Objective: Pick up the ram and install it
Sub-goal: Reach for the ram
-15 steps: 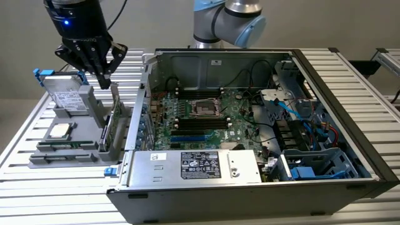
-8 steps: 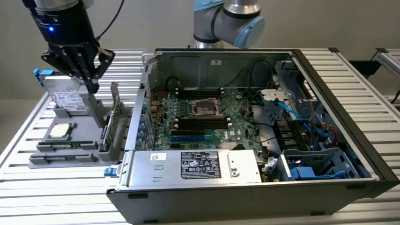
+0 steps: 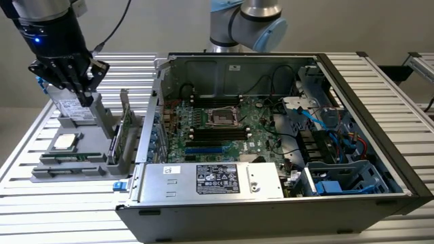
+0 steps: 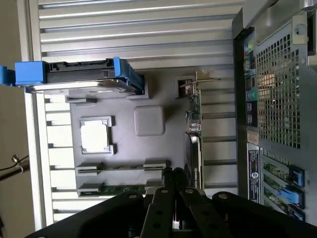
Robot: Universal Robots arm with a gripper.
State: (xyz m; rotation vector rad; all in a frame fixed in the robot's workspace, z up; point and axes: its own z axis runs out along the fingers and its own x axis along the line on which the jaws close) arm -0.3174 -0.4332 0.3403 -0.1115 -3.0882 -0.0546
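Note:
The ram (image 4: 116, 189) is a thin green stick lying in a slot of the grey parts holder (image 4: 148, 148); in the exterior view the ram (image 3: 68, 157) sits near the holder's front. My gripper (image 3: 86, 99) hangs above the back of the holder (image 3: 68, 173), beside the upright hard drive (image 3: 71, 109). In the wrist view the gripper (image 4: 171, 172) has its two fingertips pressed together with nothing between them, just off one end of the ram. The open computer case (image 3: 366, 101) holds the motherboard (image 3: 254, 129) with black memory slots (image 3: 217, 135).
On the holder are a silver processor chip (image 3: 64, 142), a hard drive with blue rails (image 4: 79, 79) and a green expansion card standing on edge (image 3: 123, 127). The case's perforated rear wall (image 4: 277, 99) stands close beside the holder. The power supply (image 3: 210, 179) lines the case's front.

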